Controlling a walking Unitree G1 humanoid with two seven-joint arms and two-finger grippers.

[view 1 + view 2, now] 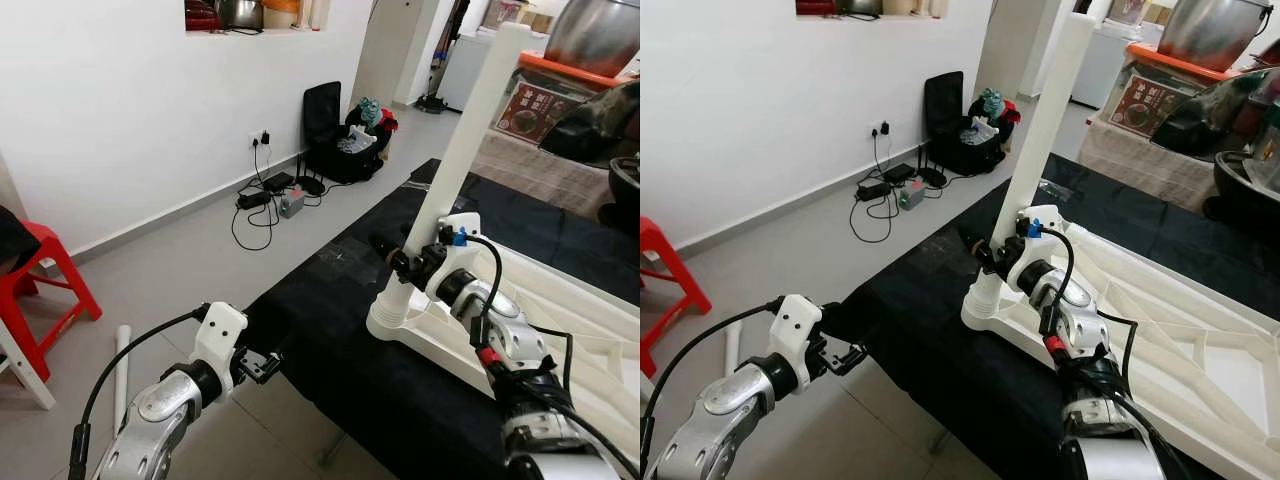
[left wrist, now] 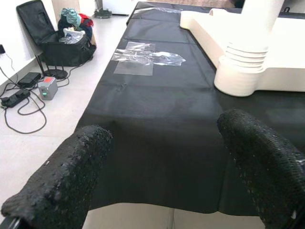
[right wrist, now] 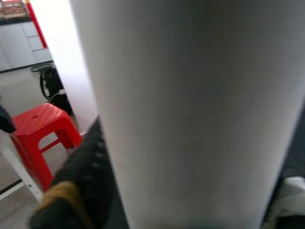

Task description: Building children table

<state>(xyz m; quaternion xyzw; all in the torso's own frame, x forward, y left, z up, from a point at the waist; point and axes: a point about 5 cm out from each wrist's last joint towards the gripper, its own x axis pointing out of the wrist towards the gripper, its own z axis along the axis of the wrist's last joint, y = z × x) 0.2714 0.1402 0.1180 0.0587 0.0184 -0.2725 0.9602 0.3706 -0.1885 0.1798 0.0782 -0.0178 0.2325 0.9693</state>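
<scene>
A white children's table top (image 1: 600, 330) lies upside down on a surface covered with black cloth (image 1: 330, 300). One white table leg (image 1: 470, 130) stands upright in the socket (image 2: 248, 71) at its near-left corner. My right gripper (image 1: 400, 262) is shut on this leg just above the socket; in the right wrist view the leg (image 3: 190, 109) sits against a black finger (image 3: 81, 176). My left gripper (image 1: 262, 365) hovers open at the near-left edge of the cloth, with nothing between its fingers (image 2: 62, 186).
A loose white leg (image 1: 122, 370) lies on the floor to the left. A red stool (image 1: 40, 280) stands at far left. A black bag (image 1: 340, 140) and cables (image 1: 265, 195) sit by the wall. Clear plastic bags (image 2: 147, 57) lie on the cloth.
</scene>
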